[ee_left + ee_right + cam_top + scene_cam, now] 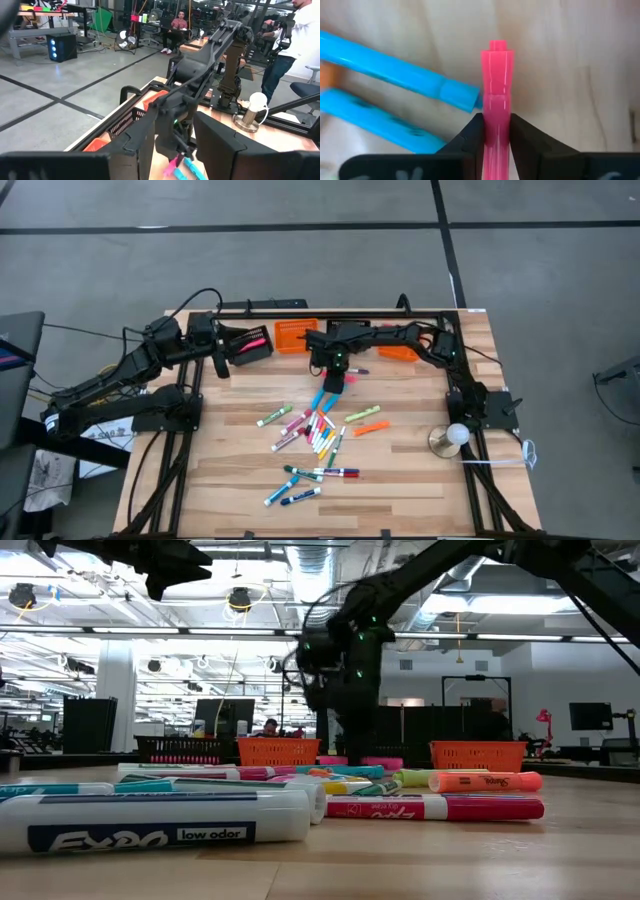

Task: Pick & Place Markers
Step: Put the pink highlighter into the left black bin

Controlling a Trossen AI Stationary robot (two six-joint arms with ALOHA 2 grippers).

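Step in hand: pick phase, grasp made, lift not yet evident. The right hand (337, 376) sits at the far end of the marker pile, between the pile and the orange basket (296, 335) at the table's back edge. Its two fingers (472, 137) are clamped on a pink marker (496, 100), one pad per side of the barrel, cap end projecting past the tips. The marker appears to lie at or just above the table (400, 480); cannot tell which. Two blue markers (395, 70) lie just beside the held one, the nearer one's end about touching it. The rest of the markers (315, 430) are scattered on the table on the near side of the pile's far end, with a second cluster (305, 480) nearer the front edge. The left hand (225, 350) hovers by the black basket (250, 343), to the left of the orange basket, fingers part open, nothing held. Next move, as a judgement: raise straight up first, since a sideways drag would likely push the blue neighbours; then carry left to the left hand, to hand it over by the black basket. Confirm grip stays centred on the barrel; a smooth round barrel can pivot between the pads during transit. A second orange basket (398, 352) sits to the right of the first.
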